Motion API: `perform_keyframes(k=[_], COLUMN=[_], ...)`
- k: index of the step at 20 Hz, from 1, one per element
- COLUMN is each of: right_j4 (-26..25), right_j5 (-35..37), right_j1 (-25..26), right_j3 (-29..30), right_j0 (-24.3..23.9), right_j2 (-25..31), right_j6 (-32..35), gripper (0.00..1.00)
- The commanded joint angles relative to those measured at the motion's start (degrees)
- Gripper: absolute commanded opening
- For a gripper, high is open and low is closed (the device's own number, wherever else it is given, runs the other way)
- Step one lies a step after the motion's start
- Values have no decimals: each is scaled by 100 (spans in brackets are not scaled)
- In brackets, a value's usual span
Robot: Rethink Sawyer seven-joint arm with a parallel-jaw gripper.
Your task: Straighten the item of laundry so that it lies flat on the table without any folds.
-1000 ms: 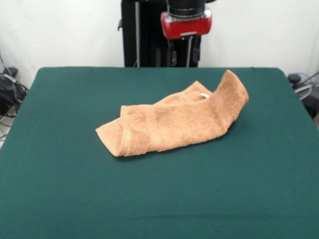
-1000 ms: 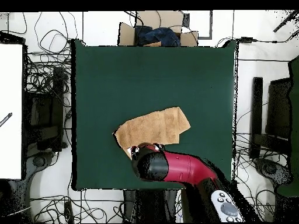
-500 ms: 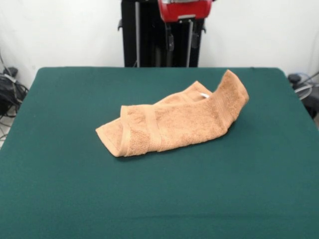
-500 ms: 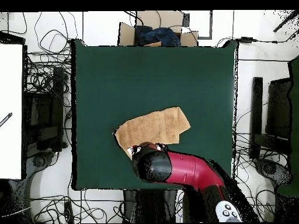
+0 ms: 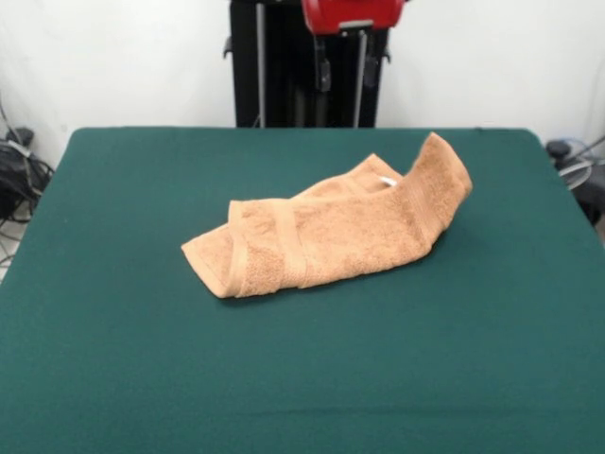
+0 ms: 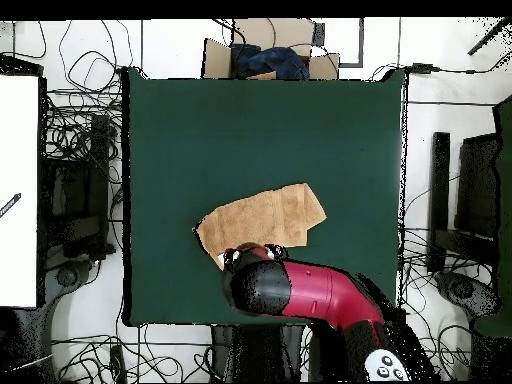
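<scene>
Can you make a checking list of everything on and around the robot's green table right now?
Surface: green table, cloth smooth, bare around the towel.
Job's things: orange towel near the middle, folded over itself and bunched, one end sticking up; not flat yet.
Clutter: nothing seen on the table.
Gripper: red and black arm is raised over the towel's edge; gripper shows only at the top of the front view, open.
Cables: many tangled cables on the floor around the table.
Surroundings: cardboard box past one edge, white board at one side.
</scene>
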Motion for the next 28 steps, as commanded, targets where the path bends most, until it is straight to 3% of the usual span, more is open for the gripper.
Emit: perform_keyframes(k=[1, 5, 11, 17, 23, 28], right_j4=[-5, -60, -161, -334, -742, -868], right_j5=[-497, -757, -672, -1118, -1739, -2146], right_j1=[132, 244, -545, -746, -337, 308], right_j3=[541, 712, 1298, 1825, 1925, 1597], right_j0=[281, 95, -321, -1230, -2041, -1858], right_j2=[-276, -209, -494, -398, -111, -223], right_j6=[1344, 1177, 943, 634, 553, 850], gripper=[100, 100, 100, 100, 100, 100])
